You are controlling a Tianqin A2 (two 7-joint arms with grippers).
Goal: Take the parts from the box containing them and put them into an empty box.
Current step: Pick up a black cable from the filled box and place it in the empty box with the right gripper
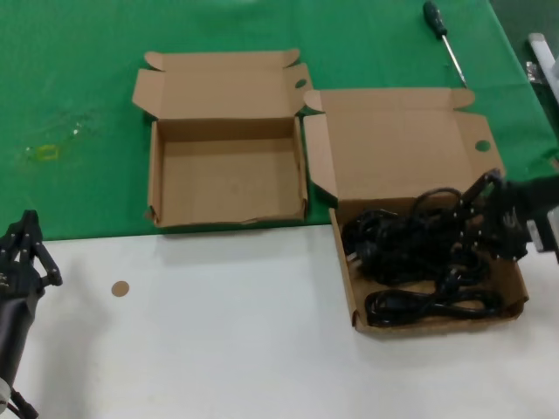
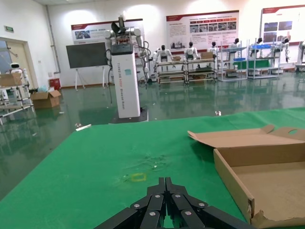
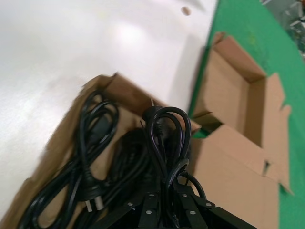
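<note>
Right gripper clamped on a black cord loop over the full box; left arm idle at the near-left edge.

The table is green cloth on its far half and white on the near half. The empty box lies open at centre-left, lid folded back. Just to its right, touching at the corner flaps, the box containing them holds the parts, a tangle of black cords with plugs. The right gripper sits over that box's right side, fingers drawn together around a cord loop that stands up from the pile. The left gripper hangs over the white surface, fingers pressed together on nothing. A screwdriver lies far right.
</note>
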